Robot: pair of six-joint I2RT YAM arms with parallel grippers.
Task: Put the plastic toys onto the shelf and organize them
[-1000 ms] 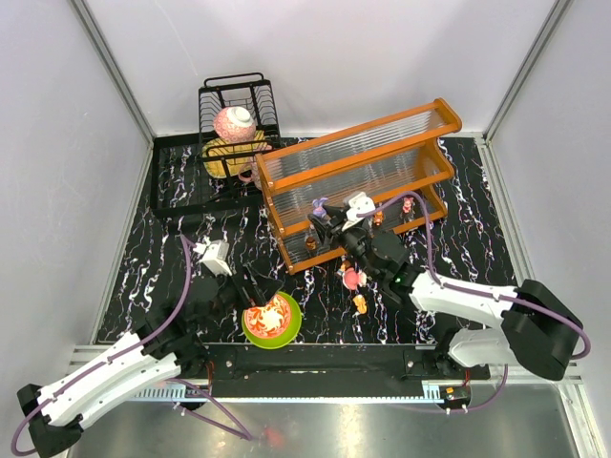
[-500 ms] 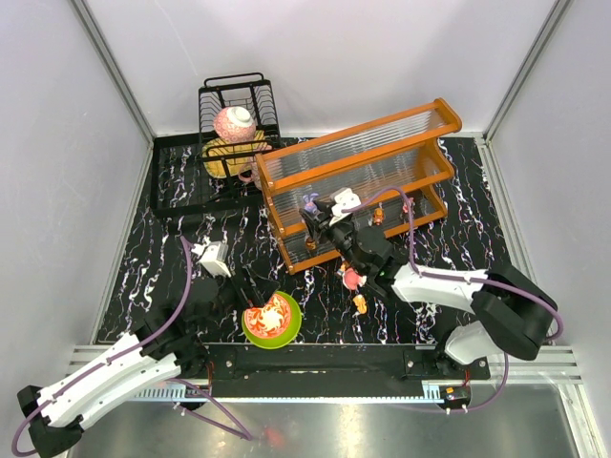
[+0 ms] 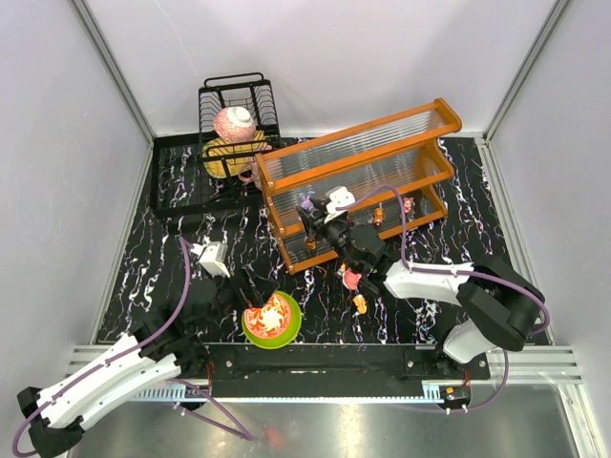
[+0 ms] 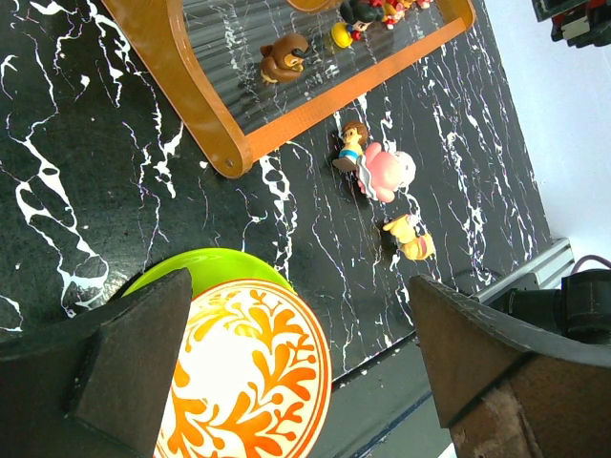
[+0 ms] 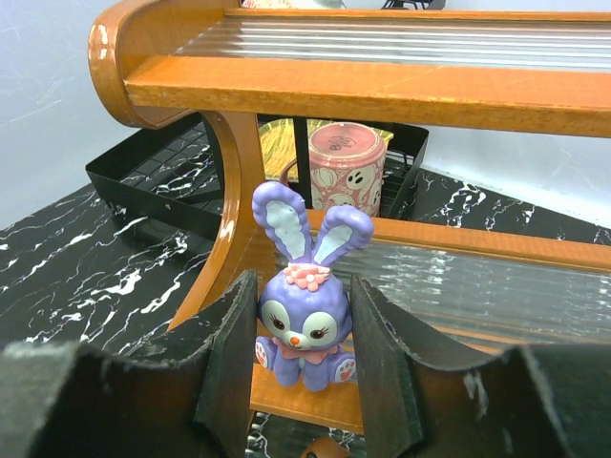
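Between the fingers of the right claw (image 5: 304, 355), a purple rabbit toy (image 5: 304, 320) is gripped upright.
Just ahead of this claw is the middle tier of the shelf (image 5: 382, 91), near its curved end post; whether the rabbit's feet touch the front rail, I cannot tell. The left claw (image 4: 305, 353) is wide open and holds nothing, with the green-rimmed bowl (image 4: 196, 274) under it; beyond its right finger a pink-and-white toy (image 4: 387, 172) and an orange toy (image 4: 412, 240) lie on the surface (image 4: 95, 172).

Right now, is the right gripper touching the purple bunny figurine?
Touching. In the right wrist view the right gripper has both fingers pressed against the sides of the purple bunny figurine, with no gap.
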